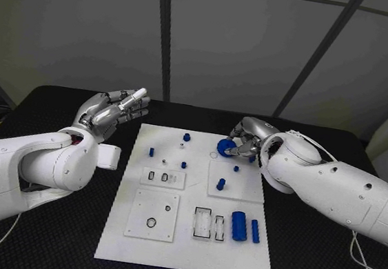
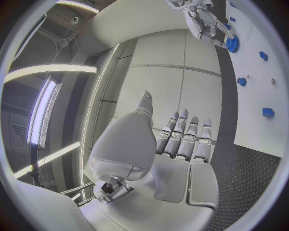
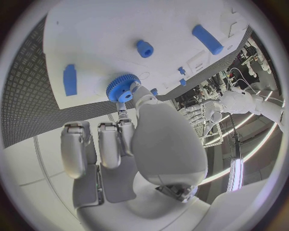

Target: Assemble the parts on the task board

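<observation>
- Pinching a blue gear (image 1: 223,146) in its fingertips, the right hand (image 1: 245,140) hovers at the upper right of the task board (image 1: 186,245) in the head view.
- Lower it squarely — the gear's bore probably belongs on a peg nearby.
- Left hand (image 1: 109,112), upper left, is released with fingers spread — best kept off the board.

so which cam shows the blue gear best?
Right wrist view: the blue gear is close, teeth visible, pinched by the right hand. Head view shows it small and partly hidden; left wrist view, distant.
</observation>
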